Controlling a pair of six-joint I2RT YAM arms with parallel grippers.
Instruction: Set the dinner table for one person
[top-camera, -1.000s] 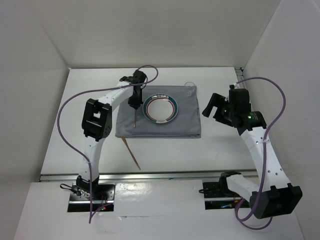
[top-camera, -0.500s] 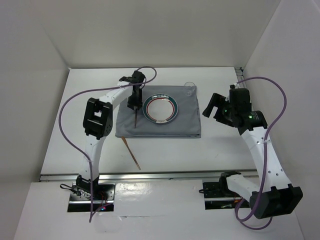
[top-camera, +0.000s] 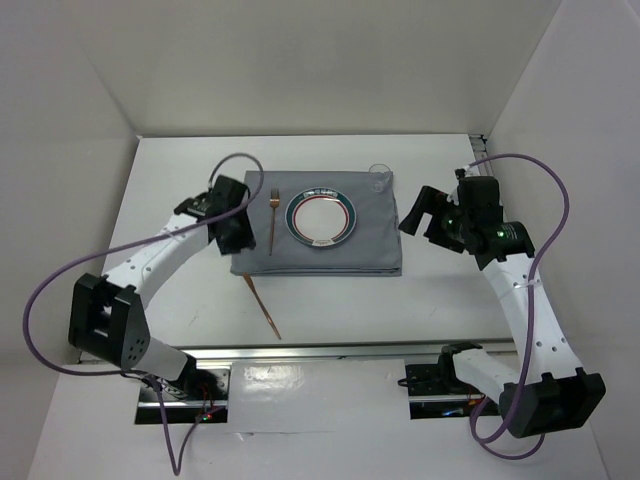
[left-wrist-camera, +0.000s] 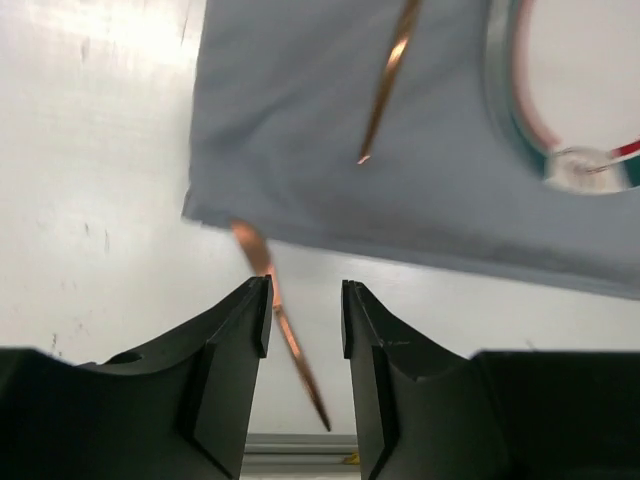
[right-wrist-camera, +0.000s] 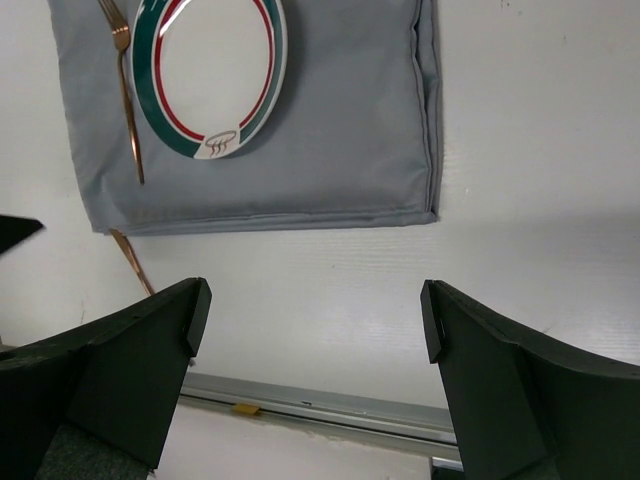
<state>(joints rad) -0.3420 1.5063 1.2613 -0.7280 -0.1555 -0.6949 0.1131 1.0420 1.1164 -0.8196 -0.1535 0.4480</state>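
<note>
As the copper utensil (left-wrist-camera: 292, 345) beneath the parted left jaws (right jaws gape wide) touches the mat (left-wrist-camera: 330, 160), grasping it could drag mat and plate (left-wrist-camera: 590, 70).

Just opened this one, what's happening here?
A place is being set on the white dinner table. A plate sits on the grey mat, with a copper fork lying on the mat to its left. The left gripper hangs open and empty by the mat's near-left corner, close to a second copper utensil lying on the table. The right gripper hovers open to the right of the mat, holding nothing.
</note>
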